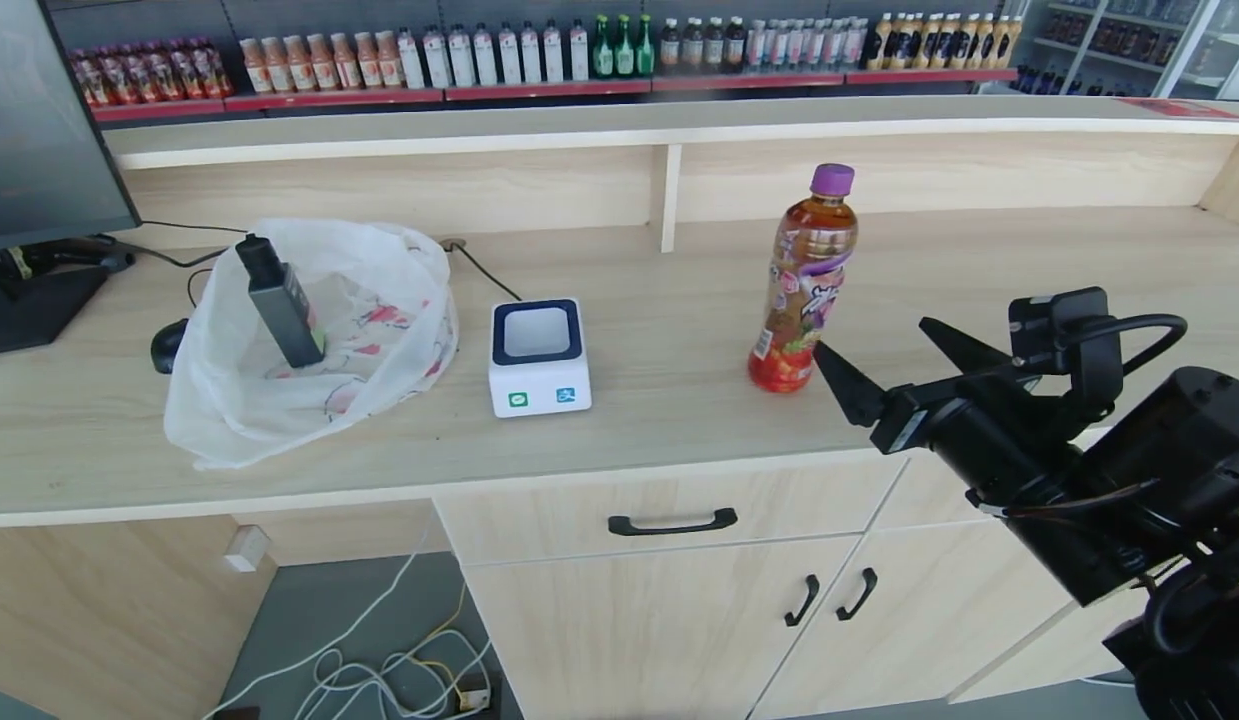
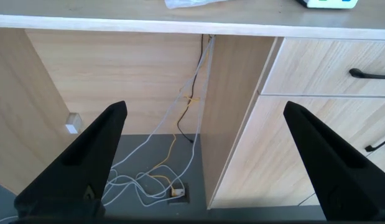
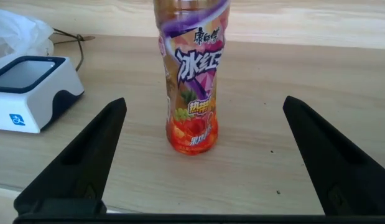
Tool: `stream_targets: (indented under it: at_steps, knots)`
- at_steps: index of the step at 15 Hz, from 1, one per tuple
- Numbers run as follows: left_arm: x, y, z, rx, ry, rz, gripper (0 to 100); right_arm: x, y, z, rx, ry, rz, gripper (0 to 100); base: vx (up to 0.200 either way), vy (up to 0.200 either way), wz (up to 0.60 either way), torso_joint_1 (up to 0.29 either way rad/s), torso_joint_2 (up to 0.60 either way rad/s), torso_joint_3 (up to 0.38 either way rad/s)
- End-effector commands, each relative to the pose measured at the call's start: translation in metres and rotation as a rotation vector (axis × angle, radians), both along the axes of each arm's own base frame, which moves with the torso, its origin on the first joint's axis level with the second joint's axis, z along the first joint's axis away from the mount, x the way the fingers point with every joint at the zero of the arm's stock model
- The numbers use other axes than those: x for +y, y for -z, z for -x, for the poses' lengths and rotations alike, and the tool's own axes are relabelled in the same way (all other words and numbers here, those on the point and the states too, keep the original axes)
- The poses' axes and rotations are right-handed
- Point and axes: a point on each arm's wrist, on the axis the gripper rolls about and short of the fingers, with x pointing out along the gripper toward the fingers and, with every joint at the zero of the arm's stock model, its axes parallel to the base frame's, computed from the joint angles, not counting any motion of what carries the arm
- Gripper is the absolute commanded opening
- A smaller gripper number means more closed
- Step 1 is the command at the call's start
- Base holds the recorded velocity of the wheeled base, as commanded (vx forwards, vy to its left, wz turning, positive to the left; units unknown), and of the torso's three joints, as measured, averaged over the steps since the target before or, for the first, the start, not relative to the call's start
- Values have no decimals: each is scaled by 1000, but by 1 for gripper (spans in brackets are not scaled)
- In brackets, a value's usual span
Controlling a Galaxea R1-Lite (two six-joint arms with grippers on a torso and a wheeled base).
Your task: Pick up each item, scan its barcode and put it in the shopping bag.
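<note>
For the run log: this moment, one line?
right gripper open before bottle | left gripper open before counter | bag holds dark item

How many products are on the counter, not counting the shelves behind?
2: a purple-capped drink bottle right of the scanner, and a dark grey bottle standing in the shopping bag. The bag may hide more.

A tall amber plastic bottle [image 1: 805,290] with a purple cap stands alone on the light-wood counter [image 1: 679,300], with open surface on either side. The white square scanner box [image 1: 539,360] sits well apart to its left.
</note>
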Motion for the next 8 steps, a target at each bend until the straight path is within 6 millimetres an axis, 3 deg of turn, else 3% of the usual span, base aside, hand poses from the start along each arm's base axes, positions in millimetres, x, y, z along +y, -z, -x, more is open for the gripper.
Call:
stream_targets:
  at_steps: [1,4,8]
  knots:
    - [0,0,0,-1,0,0,100,2,-1,-5,-11,0,-3,100,0,0,0,0,0,0]
    - [0,0,0,-1,-1,0,100,10,-6,-26,-49,2,-20,100,0,0,0,0,0,0]
    - [0,0,0,-1,0,0,100,16,-8,-38,-28,-1,-9,100,0,0,0,0,0,0]
